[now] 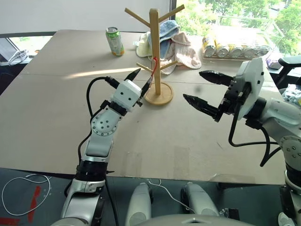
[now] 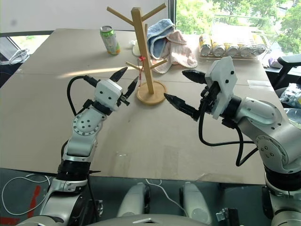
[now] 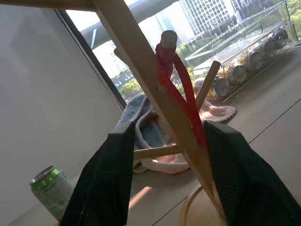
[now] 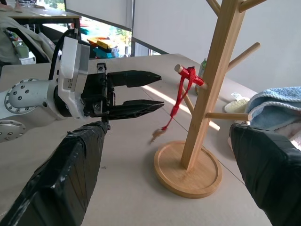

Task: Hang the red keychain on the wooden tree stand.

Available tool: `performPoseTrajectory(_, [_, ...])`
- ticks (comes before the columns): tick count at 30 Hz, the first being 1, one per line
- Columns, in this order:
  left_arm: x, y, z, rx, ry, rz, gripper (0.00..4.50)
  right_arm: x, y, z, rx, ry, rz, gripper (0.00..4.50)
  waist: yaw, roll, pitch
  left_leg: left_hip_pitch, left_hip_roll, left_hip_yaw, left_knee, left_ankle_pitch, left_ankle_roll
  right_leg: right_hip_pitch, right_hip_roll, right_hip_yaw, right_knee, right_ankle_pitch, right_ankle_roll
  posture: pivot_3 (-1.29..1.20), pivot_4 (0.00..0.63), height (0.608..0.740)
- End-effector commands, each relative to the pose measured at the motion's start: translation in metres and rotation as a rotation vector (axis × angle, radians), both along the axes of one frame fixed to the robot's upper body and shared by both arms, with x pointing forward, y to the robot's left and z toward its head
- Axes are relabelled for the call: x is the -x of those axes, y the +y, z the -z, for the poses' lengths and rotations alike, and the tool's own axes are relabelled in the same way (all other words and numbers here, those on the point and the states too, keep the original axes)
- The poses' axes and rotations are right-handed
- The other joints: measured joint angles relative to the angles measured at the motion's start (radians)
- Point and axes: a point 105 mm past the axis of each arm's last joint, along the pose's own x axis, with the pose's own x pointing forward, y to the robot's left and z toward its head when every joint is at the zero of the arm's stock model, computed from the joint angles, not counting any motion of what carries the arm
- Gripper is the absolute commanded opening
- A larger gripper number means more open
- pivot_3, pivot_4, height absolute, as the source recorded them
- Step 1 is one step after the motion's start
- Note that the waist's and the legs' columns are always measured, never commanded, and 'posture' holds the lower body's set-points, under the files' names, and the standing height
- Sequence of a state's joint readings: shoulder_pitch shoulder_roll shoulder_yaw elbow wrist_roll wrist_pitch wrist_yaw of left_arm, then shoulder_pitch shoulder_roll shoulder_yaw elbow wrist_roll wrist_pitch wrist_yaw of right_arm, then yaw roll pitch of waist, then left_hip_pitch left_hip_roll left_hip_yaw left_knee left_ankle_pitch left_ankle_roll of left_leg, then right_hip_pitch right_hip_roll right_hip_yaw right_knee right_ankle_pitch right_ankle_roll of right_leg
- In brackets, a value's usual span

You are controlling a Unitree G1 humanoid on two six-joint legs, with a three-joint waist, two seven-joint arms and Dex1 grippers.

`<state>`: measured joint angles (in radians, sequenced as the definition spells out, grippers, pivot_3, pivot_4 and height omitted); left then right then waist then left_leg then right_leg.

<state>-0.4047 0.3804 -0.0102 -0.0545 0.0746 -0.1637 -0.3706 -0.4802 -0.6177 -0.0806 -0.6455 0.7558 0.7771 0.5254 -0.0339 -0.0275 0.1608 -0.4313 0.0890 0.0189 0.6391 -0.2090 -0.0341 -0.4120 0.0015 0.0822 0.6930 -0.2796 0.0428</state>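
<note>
Left eye view: on the brown bench (image 1: 56, 117), the wooden tree stand (image 1: 154, 47) rises from its round disc base near the middle of the surface, toward the far edge, with the red keychain (image 1: 154, 66) hanging from one of its lower peg branches, on the side facing the left gripper (image 1: 143, 81). In the right wrist view the red strap is looped over the tip of that peg and drops down beside the post, its little metal key dangling clear of the bench above the base. The left gripper sits just beside the hanging strap with its two black fingers spread apart and nothing between them; from the left wrist view the strap and post stand in the gap between the fingers (image 3: 106, 188), and whether the strap touches a finger cannot be told. The right gripper (image 1: 203, 89) hovers above the bench on the other side of the stand, well apart from it, fingers wide open and empty. A green drink can (image 1: 114, 41) stands upright near the far edge, to the left of the stand. Behind the stand lies a heap of blue and pink towels (image 1: 176, 44), and a clear container of cans (image 1: 235, 49) sits at the far right corner.
</note>
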Motion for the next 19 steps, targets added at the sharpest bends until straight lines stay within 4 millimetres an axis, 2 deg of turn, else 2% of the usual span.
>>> performPoseTrajectory(1, [0.009,0.009,-0.016,0.041,-0.038,-0.012,4.26,0.001,-0.001,-0.005,-0.003,-0.035,-0.014,4.50,-0.001,0.000,0.000,0.000,0.000,0.000,0.000,0.000,0.000,0.000,0.000,0.000,0.000,0.000,0.000,0.00,0.150,0.733])
performPoseTrajectory(2, [0.010,0.013,-0.017,0.052,-0.022,-0.015,4.39,-0.001,-0.002,-0.003,0.001,-0.031,-0.012,4.50,-0.001,0.000,0.000,0.000,0.000,0.000,0.000,0.000,0.000,0.000,0.000,0.000,0.000,0.000,0.000,0.00,0.150,0.733])
performPoseTrajectory(5, [0.014,0.025,-0.015,0.085,0.092,0.015,4.39,-0.004,-0.005,0.003,0.022,-0.015,-0.015,4.50,-0.003,0.000,0.000,0.000,0.000,0.000,0.000,0.000,0.000,0.000,0.000,0.000,0.000,0.000,0.000,0.00,0.150,0.733])
performPoseTrajectory(8, [0.020,0.034,-0.008,0.121,0.303,0.097,4.39,-0.006,-0.010,0.010,0.056,0.005,-0.027,4.50,-0.005,0.000,0.000,0.000,0.000,0.000,0.000,0.000,0.000,0.000,0.000,0.000,0.000,0.000,0.000,0.00,0.150,0.733])
performPoseTrajectory(11, [0.032,0.045,-0.010,0.125,0.531,0.181,4.39,-0.010,-0.017,0.012,0.089,0.030,-0.036,4.50,-0.006,-0.001,0.001,0.000,0.000,0.000,0.000,0.000,0.000,0.000,0.000,0.000,0.000,-0.001,0.002,0.00,0.150,0.733])
performPoseTrajectory(13, [0.045,0.053,-0.022,0.139,0.660,0.264,4.39,-0.013,-0.022,0.012,0.108,0.047,-0.038,4.50,-0.007,-0.001,0.002,0.000,0.000,-0.001,0.000,0.000,0.000,0.000,0.000,-0.001,0.000,-0.002,0.003,0.00,0.150,0.733])
performPoseTrajectory(15, [0.053,0.064,-0.039,0.171,0.702,0.302,4.39,-0.017,-0.026,0.012,0.119,0.054,-0.038,4.50,-0.008,-0.003,0.005,0.000,0.000,-0.001,0.000,0.000,0.000,0.000,0.000,-0.001,0.001,-0.002,0.003,0.00,0.150,0.733])
performPoseTrajectory(19, [0.052,0.087,-0.049,0.160,0.715,0.240,4.39,-0.023,-0.028,0.013,0.123,0.057,-0.037,4.50,-0.007,-0.002,0.005,0.000,0.000,-0.001,0.000,0.000,0.000,0.000,0.000,-0.001,0.000,-0.002,0.003,0.00,0.150,0.733])
